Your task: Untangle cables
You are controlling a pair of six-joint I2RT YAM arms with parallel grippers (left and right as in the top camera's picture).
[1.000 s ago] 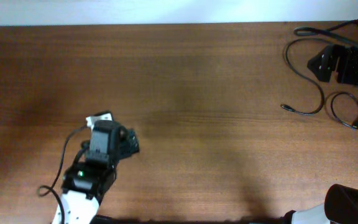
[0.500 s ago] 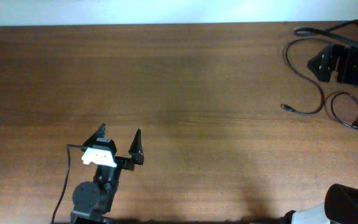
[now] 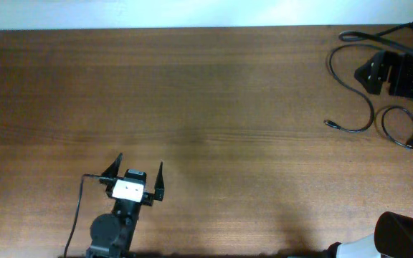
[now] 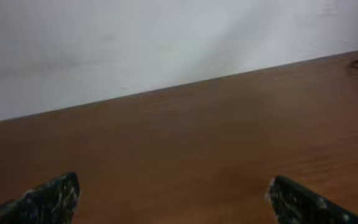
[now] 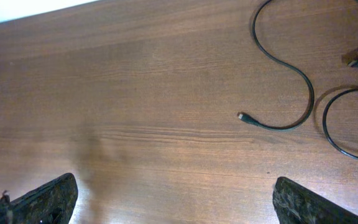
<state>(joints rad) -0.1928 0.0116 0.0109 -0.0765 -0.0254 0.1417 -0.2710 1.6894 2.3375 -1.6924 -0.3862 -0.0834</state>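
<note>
Left pincer [image 3: 139, 162] splayed (pointed, black); thin cables [image 3: 346, 129] curl on wood table [image 3: 228, 93].

The overhead camera looks straight down on the whole tabletop [image 3: 228, 107]. The left wrist camera sits low, facing along it toward a pale wall [image 4: 135, 43]. The right wrist camera tilts steeply down, sharing the cables [image 5: 284, 129] with overhead.
</note>
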